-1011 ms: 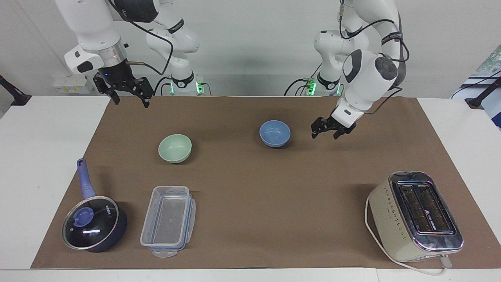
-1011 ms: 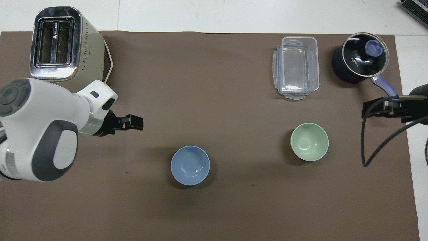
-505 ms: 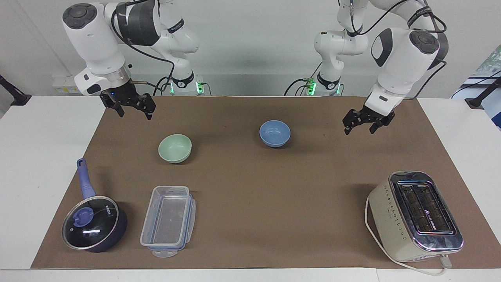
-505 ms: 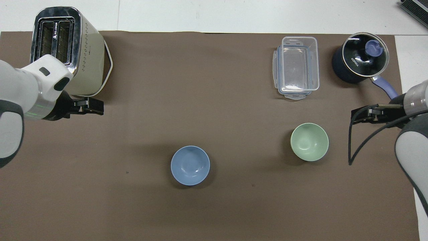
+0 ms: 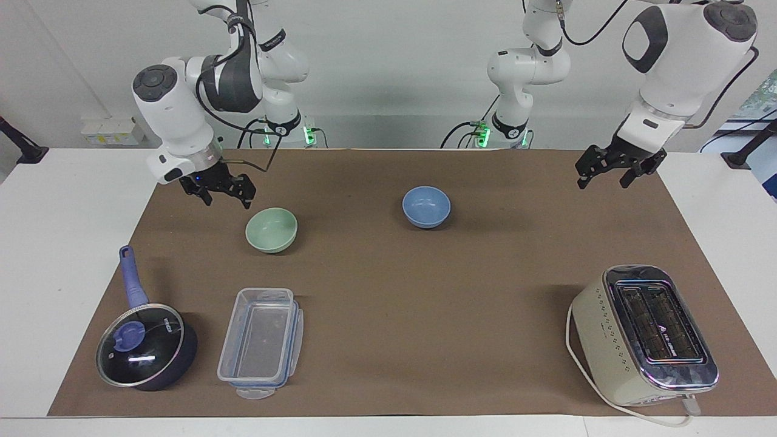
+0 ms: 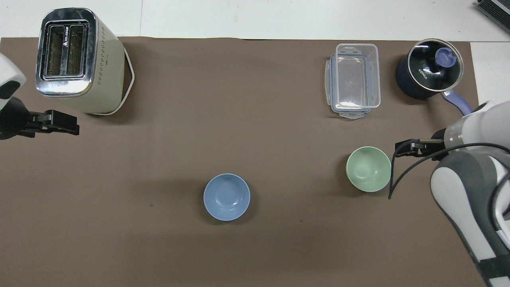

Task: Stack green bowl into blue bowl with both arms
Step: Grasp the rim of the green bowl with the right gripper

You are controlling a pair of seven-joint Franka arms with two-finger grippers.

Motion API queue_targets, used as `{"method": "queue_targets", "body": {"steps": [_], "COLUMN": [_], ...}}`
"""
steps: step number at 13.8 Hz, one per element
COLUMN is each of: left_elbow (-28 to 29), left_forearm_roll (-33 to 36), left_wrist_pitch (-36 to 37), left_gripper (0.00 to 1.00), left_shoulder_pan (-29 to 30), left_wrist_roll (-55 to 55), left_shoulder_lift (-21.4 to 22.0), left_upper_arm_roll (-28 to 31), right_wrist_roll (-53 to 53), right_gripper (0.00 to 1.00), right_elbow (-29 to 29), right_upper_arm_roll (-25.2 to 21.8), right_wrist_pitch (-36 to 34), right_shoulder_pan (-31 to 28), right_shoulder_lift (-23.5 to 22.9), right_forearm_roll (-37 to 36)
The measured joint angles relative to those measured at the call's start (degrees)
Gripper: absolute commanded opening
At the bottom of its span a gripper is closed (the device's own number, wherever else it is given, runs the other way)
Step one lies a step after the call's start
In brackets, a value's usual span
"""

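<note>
While my right gripper (image 5: 226, 197) hangs with its fingers spread wide and holding nothing, the green bowl (image 5: 271, 229) sits on the brown mat (image 5: 425, 291) just beside and below it, untouched. My left gripper (image 5: 611, 173), equally wide and bare, hovers well apart from the blue bowl (image 5: 427, 206).

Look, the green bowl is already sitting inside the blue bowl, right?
No. The green bowl is not inside the blue bowl; it sits apart from it on the brown mat, toward the right arm's end. The facing view shows both bowls empty and separate.
</note>
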State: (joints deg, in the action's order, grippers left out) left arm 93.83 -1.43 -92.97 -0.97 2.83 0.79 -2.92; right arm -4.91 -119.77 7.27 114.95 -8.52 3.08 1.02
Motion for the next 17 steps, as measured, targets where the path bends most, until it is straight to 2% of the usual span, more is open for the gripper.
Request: {"method": "queue_targets", "body": {"steps": [4, 9, 12, 17], "left_elbow": [-5.5, -6.57, -6.57, -6.57], "left_forearm_roll": [0.04, 0.04, 0.04, 0.04], "left_wrist_pitch": [7.63, 8.08, 8.08, 8.09], "left_gripper": [1.0, 1.0, 1.0, 1.0], "left_shoulder_pan": [-0.01, -0.01, 0.54, 0.64], "left_wrist_roll": [0.0, 0.02, 0.03, 0.03], "left_shoulder_lift": [-0.29, -1.13, -1.26, -1.27], "left_upper_arm_roll": [-0.2, -0.35, -0.1, -0.05], "right_wrist_roll": [1.09, 2.2, 2.27, 2.76], "right_gripper": [1.0, 1.0, 1.0, 0.98], "right_elbow": [-6.49, -10.81, -11.34, -12.0], "right_upper_arm_roll": [0.0, -0.03, -0.03, -0.05], "right_wrist_pitch": [7.47, 15.26, 16.83, 17.18], "right_shoulder_pan": [0.0, -0.33, -0.79, -0.92], "right_shoulder_lift": [-0.04, -2.48, -4.66, -5.12], "right_forearm_roll": [0.09, 0.13, 0.13, 0.69]}}
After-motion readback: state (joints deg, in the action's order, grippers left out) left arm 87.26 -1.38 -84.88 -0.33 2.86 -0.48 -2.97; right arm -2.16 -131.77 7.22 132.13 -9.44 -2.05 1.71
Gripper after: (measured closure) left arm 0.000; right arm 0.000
